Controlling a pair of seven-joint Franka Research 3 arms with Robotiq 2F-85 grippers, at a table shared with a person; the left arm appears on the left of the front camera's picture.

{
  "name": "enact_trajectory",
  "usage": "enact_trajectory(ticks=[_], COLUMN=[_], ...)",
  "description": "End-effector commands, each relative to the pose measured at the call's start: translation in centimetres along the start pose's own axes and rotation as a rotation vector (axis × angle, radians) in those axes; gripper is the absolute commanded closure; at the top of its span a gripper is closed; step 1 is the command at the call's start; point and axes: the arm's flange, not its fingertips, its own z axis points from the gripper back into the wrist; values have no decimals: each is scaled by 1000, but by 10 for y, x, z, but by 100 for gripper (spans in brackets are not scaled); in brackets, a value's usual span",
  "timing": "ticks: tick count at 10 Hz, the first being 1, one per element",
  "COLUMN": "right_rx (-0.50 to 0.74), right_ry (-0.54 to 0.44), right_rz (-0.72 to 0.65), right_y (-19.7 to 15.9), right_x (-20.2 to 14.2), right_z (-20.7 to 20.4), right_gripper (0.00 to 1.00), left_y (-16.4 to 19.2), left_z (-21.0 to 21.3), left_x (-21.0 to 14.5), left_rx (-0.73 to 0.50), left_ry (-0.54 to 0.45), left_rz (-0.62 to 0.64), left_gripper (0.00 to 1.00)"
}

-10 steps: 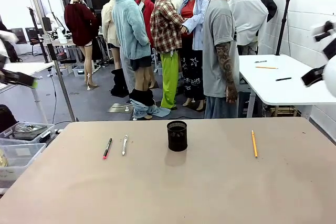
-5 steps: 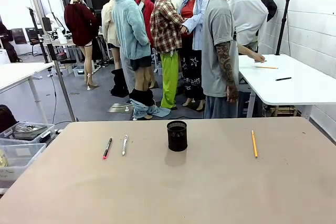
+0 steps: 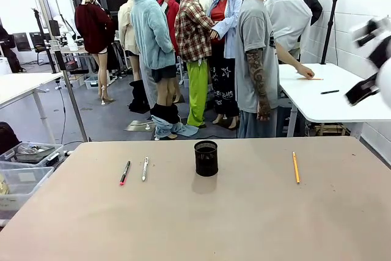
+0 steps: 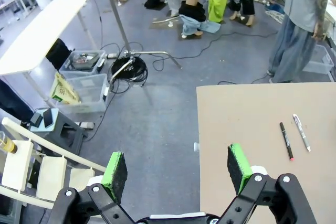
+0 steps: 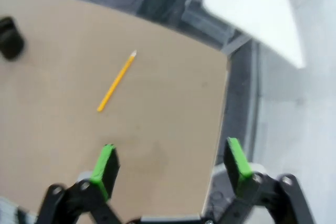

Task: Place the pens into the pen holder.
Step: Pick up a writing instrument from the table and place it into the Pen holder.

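Jaws spread and empty on both arms: the yellow pencil (image 5: 115,82) lies ahead and slightly left of my right gripper (image 5: 170,161), the pen holder (image 5: 10,44) farther left, so I'd square the jaws across its shaft before descending, while the black pen (image 4: 286,141) and white pen (image 4: 301,132) wait ahead-right of my left gripper (image 4: 177,167).

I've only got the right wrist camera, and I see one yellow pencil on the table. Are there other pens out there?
Observer: Yes, a black pen with a pink tip lies left of the pen holder.
Operator: Any others?
Observer: A white pen lies just beside it, on the holder's side, not touching.
Operator: And the left gripper?
Observer: The left gripper is open and empty, at the edge of the table.
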Motion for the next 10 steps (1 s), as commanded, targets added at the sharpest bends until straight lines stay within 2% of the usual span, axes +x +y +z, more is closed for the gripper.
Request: enact_trajectory(ticks=[1, 2, 4, 5, 6, 8, 9, 10], right_rx=[3, 23, 6, 34, 64, -5, 77, 77], right_ry=[135, 191, 309, 334, 354, 372, 348, 348], right_rz=[61, 64, -44, -62, -87, -227, -95, -95], right_y=[35, 46, 61, 68, 73, 66, 65, 65], right_x=[5, 24, 56, 63, 60, 50, 53, 53], right_z=[-69, -93, -154, -175, -186, -194, -194, -194], right_gripper=[0, 0, 0, 0, 0, 0, 0, 0], left_y=[1, 1, 1, 1, 1, 1, 1, 1], left_z=[-1, -1, -1, -1, -1, -1, -1, -1], left_x=[1, 1, 1, 1, 1, 1, 1, 1], left_rx=[8, 8, 8, 8, 8, 8, 8, 8], left_ry=[-9, -9, -9, -9, -9, -9, -9, -9], left_rz=[19, 19, 19, 19, 19, 19, 19, 19], left_gripper=[0, 0, 0, 0, 0, 0, 0, 0])
